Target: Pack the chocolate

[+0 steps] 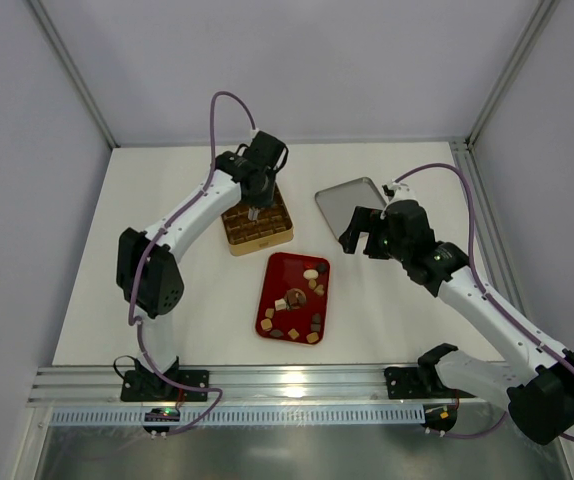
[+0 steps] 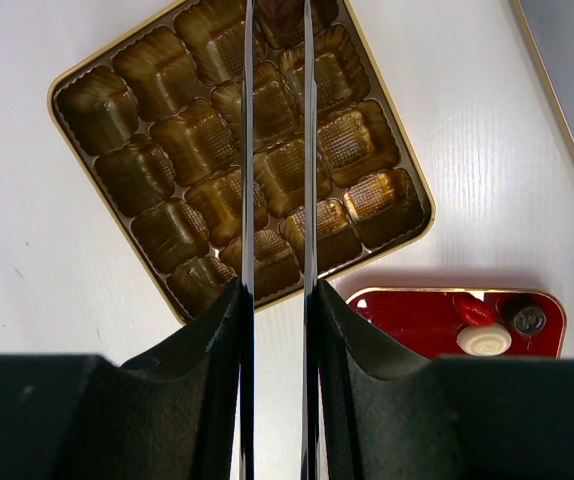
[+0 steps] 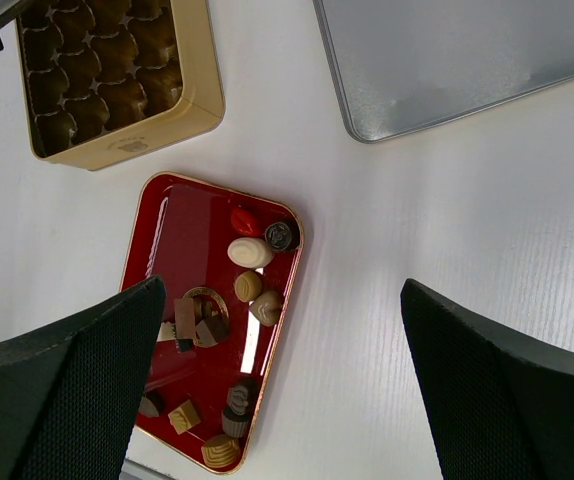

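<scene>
Several chocolate pieces [image 1: 297, 300], dark brown, tan and cream, lie on the red tray [image 1: 282, 272]; the right wrist view shows a cream oval [image 3: 250, 251] among them. My left gripper [image 1: 255, 210] hangs over the gold grid box [image 1: 259, 230]. Its thin fingers stand close together on a dark brown chocolate piece [image 2: 279, 8] at their tips, above the box's empty compartments [image 2: 197, 140]. My right gripper [image 1: 365, 240] is wide open and holds nothing. It hovers right of the tray, between the tray and the silver lid [image 1: 347, 205].
The silver lid [image 3: 447, 60] lies flat at the back right. The gold box [image 3: 137, 145] sits just behind the red tray [image 3: 192, 230], with a narrow strip of white table between them. An aluminium rail [image 1: 297, 380] runs along the near edge.
</scene>
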Controlling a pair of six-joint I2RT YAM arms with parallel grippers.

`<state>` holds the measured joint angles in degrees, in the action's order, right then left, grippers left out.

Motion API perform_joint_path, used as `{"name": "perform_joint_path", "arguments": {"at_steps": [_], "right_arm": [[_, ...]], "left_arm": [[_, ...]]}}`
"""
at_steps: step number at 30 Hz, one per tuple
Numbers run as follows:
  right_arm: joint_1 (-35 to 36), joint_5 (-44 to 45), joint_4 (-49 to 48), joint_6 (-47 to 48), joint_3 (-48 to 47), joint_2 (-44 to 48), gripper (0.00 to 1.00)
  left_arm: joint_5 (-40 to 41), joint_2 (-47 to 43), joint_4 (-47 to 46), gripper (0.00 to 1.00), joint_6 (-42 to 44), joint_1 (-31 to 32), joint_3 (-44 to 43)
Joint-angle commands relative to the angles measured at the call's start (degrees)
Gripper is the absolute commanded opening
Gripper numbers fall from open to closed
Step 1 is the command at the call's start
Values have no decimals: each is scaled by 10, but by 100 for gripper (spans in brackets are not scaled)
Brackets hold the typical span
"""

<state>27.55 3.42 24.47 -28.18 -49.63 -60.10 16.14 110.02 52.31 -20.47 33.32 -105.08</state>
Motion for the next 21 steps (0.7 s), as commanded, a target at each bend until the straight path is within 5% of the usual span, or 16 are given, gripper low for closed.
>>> {"name": "perform_joint_path", "arguments": {"at_steps": [1, 21], "right_arm": [[1, -2, -11, 1, -7, 11, 100], [1, 0, -10, -2, -10, 12, 100]], "left_arm": [[15, -2, -28, 31, 10, -4, -26], [-4, -23, -19, 39, 11, -4, -31]]}}
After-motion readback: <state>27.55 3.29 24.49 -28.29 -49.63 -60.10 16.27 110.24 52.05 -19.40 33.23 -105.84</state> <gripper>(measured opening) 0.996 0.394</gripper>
